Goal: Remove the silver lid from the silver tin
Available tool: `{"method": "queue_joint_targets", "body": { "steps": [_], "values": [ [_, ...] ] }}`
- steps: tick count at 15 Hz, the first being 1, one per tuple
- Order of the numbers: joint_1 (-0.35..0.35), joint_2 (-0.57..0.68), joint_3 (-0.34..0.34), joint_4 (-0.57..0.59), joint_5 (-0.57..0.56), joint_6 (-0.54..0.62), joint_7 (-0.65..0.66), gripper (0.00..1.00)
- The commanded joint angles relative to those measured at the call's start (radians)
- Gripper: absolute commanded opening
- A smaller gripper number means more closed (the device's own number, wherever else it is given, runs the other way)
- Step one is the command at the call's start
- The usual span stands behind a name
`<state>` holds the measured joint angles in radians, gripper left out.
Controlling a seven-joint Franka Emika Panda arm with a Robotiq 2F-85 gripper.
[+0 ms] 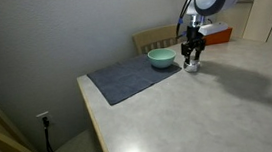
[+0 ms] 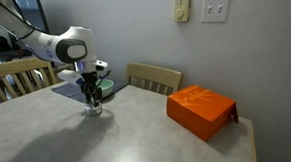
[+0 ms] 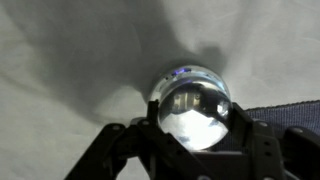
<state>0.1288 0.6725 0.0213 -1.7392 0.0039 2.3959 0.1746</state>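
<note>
Grey mat [image 1: 126, 79] lies left on the table [image 1: 180, 112], with the teal bowl [image 1: 160, 58] at its far right corner. Just right of the bowl stands the silver tin [image 1: 192, 69], the silver lid [image 3: 194, 105] over it. Your gripper [image 1: 192, 63] straddles the lid. The fingers [image 3: 135, 140] actually pinch it.

A home dining area, shown by its furniture and wall fittings.

A pale dining table [image 1: 180, 112] is set against a plain painted wall, and a slatted wooden chair [image 2: 153, 79] is pushed up to it. A grey placemat [image 1: 126, 79] and a teal bowl [image 1: 160, 58] are laid on top, with an orange box [image 2: 200, 110] near a corner. A light switch [image 2: 217, 8] and a wall socket [image 1: 46, 120] are fitted to the wall.
</note>
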Motion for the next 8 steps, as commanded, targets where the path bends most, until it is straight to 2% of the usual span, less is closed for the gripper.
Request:
{"method": "queue_joint_targets", "body": {
  "steps": [1,5,8],
  "values": [
    [0.028,-0.044,-0.024,-0.030,-0.021,-0.025,0.054,0.44],
    [0.057,-0.117,-0.054,-0.075,-0.064,-0.010,0.129,0.44],
    [0.042,-0.191,-0.067,-0.126,-0.062,0.017,0.156,0.44]
  ]
}}
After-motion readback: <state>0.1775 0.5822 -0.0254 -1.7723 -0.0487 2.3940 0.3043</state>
